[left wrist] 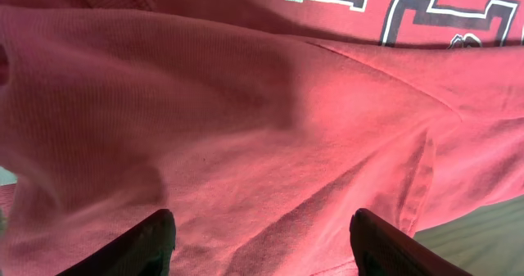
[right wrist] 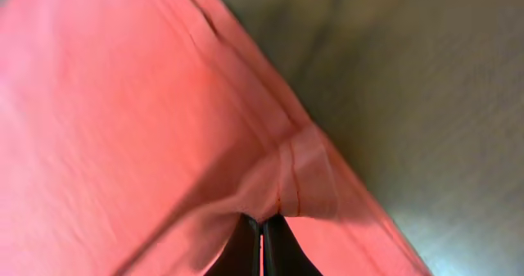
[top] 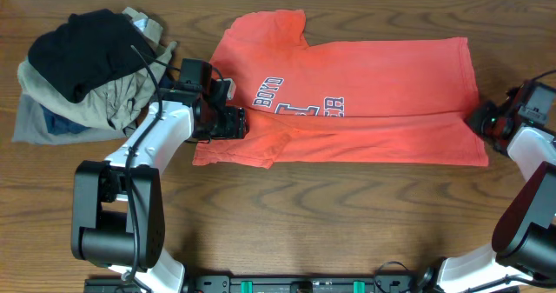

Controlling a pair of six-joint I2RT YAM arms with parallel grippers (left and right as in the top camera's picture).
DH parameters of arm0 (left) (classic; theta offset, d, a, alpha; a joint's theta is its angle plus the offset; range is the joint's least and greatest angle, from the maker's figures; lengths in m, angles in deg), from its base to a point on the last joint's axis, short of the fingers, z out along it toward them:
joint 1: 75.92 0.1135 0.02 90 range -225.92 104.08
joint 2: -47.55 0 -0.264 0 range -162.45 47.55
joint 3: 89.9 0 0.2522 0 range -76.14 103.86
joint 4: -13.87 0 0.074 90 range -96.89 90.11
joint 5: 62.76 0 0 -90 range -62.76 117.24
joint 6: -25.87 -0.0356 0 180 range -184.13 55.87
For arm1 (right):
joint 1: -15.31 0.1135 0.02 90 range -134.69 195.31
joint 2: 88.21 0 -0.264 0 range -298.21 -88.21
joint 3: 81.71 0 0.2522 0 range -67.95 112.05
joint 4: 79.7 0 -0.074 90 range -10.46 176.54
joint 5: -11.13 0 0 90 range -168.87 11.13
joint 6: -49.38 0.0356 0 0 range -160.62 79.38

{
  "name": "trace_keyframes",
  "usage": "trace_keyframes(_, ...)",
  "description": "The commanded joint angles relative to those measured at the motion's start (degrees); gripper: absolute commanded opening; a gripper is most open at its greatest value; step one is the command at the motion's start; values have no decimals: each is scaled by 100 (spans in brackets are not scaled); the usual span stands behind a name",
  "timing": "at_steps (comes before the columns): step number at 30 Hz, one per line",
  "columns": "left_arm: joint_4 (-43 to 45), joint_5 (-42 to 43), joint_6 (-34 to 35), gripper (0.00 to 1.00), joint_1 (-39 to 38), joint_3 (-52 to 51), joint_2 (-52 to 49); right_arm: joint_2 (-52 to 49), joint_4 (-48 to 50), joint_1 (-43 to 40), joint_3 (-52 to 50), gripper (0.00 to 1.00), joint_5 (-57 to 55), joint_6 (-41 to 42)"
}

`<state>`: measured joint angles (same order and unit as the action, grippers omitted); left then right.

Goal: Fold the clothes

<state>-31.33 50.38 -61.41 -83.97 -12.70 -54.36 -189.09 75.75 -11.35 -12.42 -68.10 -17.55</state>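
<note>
The red-orange T-shirt lies spread across the table with its navy-and-white lettering facing up and a fold along its front part. My left gripper is open at the shirt's left side, its fingers spread over the red cloth. My right gripper is at the shirt's right edge, shut on the hem; in the right wrist view the closed fingers pinch a bunched fold of the T-shirt.
A pile of other clothes, black on top of khaki, grey and blue, sits at the back left next to the left arm. Bare wooden table runs along the front.
</note>
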Motion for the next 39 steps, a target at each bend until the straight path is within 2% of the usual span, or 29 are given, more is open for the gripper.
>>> trace_keyframes(1,4,-72,-94,70,-13,-44,-85,-17,341,48,-20,1,-37,459)
trace_keyframes(2,4,-72,-94,70,-13,-44,-85,-17,490,55,-20,3,-15,529)
trace_keyframes(4,9,-72,-94,70,-13,-44,-85,-17,671,90,-20,16,-15,562)
trace_keyframes(6,28,-72,-94,70,-13,-44,-85,-17,688,146,-20,43,11,557)
trace_keyframes(8,55,-72,-94,70,-13,-44,-85,-17,498,177,-20,57,24,402)
trace_keyframes(11,76,-72,-94,70,-13,-44,-85,-17,179,177,-20,56,26,118)
trace_keyframes(18,203,-70,-94,70,-13,-44,-85,-17,-1147,177,-20,33,-160,-540)
trace_keyframes(21,223,-72,-94,70,-13,-44,-85,-17,-1547,177,-28,30,-511,-540)
trace_keyframes(29,192,-37,-2,70,-15,-46,-85,-17,-1718,177,-299,31,-693,-793)
trace_keyframes(32,129,424,-15,70,-22,-46,-85,-17,-1711,177,-461,31,-743,-791)
trace_keyframes(34,83,634,-131,70,-83,-46,-83,-17,-1709,175,-531,31,-787,-791)
trace_keyframes(39,42,372,-693,70,-533,-46,-74,-17,-1707,177,-546,32,-798,-791)
